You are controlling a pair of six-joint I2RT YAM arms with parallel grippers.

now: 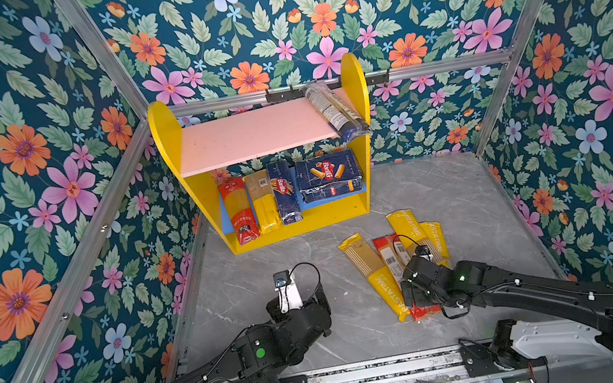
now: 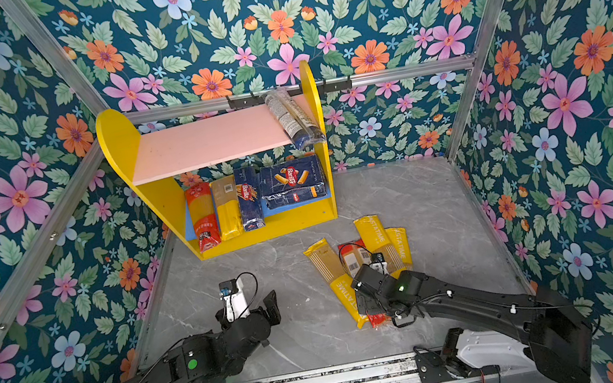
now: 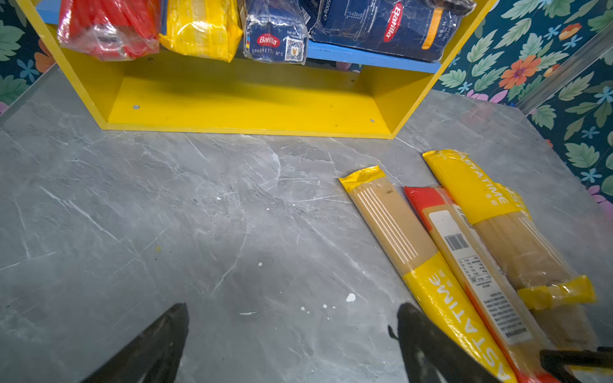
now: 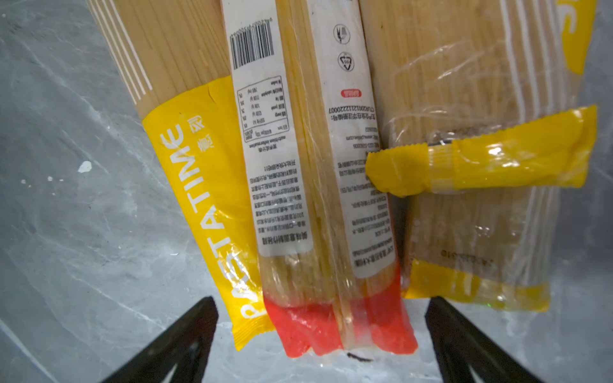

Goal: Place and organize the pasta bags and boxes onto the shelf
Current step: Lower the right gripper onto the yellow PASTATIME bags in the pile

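Wrist views: left gripper (image 3: 292,310), right gripper (image 4: 321,303) spread over grey marble tabletop (image 3: 199,215), floral walls (image 3: 547,49).

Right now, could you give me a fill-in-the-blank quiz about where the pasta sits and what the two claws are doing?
1. On the shelf, the pink upper board holds only ____ item, a clear bag.
2. The wide Barilla box and narrow Barilla box lie on the ____ lower board.
3. The open right gripper faces a labelled bag whose nearest end is ____.
4. The open left gripper holds ____.
Missing words: one; blue; red; nothing.
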